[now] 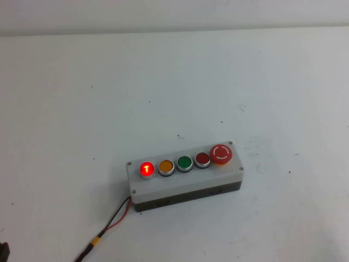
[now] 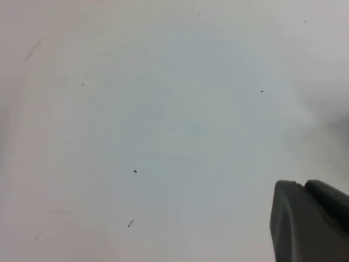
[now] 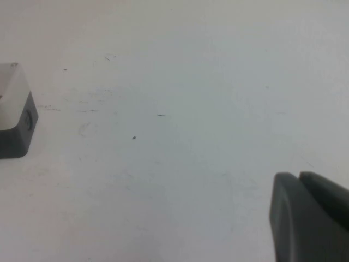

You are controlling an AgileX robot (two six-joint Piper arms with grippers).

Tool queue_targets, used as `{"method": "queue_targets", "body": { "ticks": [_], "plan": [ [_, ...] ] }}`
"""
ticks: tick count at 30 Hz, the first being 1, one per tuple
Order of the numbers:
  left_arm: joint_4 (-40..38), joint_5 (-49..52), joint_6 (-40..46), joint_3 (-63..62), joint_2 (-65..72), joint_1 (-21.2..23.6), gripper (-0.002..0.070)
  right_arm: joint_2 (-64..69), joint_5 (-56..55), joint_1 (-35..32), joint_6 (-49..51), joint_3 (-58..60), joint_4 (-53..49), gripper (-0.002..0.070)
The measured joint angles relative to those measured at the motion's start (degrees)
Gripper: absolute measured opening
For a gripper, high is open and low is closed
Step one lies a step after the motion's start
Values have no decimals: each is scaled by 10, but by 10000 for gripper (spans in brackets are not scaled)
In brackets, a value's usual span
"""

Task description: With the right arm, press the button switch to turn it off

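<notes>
Both end effectors, left (image 2: 311,221) and right (image 3: 311,215), hover over table (image 1: 82,109).

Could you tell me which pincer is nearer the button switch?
Right. The right pincer has a corner of the button switch in its wrist view; the left pincer sees only bare table.

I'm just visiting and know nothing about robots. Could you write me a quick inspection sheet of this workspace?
Surface: white table, a few small dark specks.
Job's things: button switch, a pale grey box on a dark base; its leftmost red button glows.
Clutter: nothing seen.
Grippers: left gripper over bare table; right gripper off the box's end, touching nothing.
Cables: red-black wires leave the box's left end toward the near edge.
Surroundings: pale wall behind the table.
</notes>
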Motion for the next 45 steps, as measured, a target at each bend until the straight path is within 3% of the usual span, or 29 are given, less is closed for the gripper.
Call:
{"method": "queue_targets", "body": {
  "ticks": [32,36,43,45],
  "plan": [
    [0,0,0,0,0,0,-2,0,-5,0,0,0,16,-17],
    [0,0,0,0,0,0,-2,0,-30,0,0,0,85,-17],
    [0,0,0,0,0,0,-2,0,-132,0,-8,0,389,-17],
    [0,0,0,0,0,0,-2,0,-153,0,-21,0,432,-17]
  ]
}}
